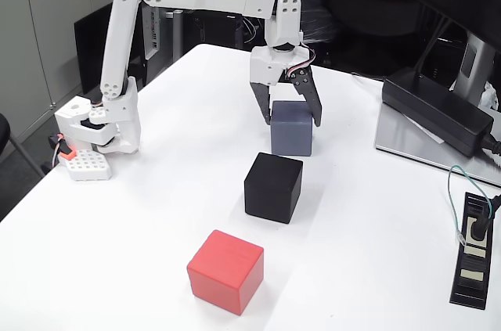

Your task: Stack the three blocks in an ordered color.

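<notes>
Well, the tool [290, 122] is astride the blue-grey block [291, 132], its fingertips hiding the top corners, so contact is hard to judge.

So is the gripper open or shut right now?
Hard to say: the gripper has its fingers on either side of the blue-grey block's top, but whether they're closed on it can't be judged.

Far block [291, 131]: sitting centre frame, gripper [290, 118] straddling it
Middle block [272, 187]: lying just below it
Near block [225, 271]: lying lower left
</notes>
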